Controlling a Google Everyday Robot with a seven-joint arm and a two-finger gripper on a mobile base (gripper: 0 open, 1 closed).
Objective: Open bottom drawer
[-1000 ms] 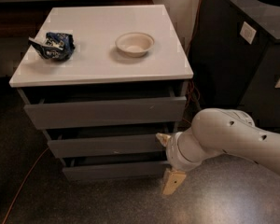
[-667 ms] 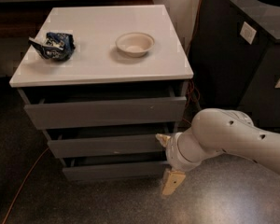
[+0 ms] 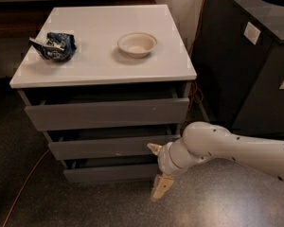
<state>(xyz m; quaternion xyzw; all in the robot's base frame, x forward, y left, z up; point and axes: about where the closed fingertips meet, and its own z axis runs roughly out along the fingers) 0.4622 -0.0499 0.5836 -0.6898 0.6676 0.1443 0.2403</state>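
The bottom drawer is the lowest and slimmest grey front of the white-topped cabinet. It sits slightly out, with a dark gap above it. My gripper is at the right end of that front, on a white arm coming in from the right. It is open. One tan fingertip is up by the middle drawer's lower edge. The other fingertip hangs below the bottom front, near the floor. I cannot tell whether either finger touches the drawer.
The top drawer is the tallest front. A white bowl and a crumpled blue bag lie on the cabinet top. A black bin stands on the right. An orange cable runs over the dark floor on the left.
My gripper has moved a little left and down, closer to the right end of the bottom drawer. The drawers have not moved.
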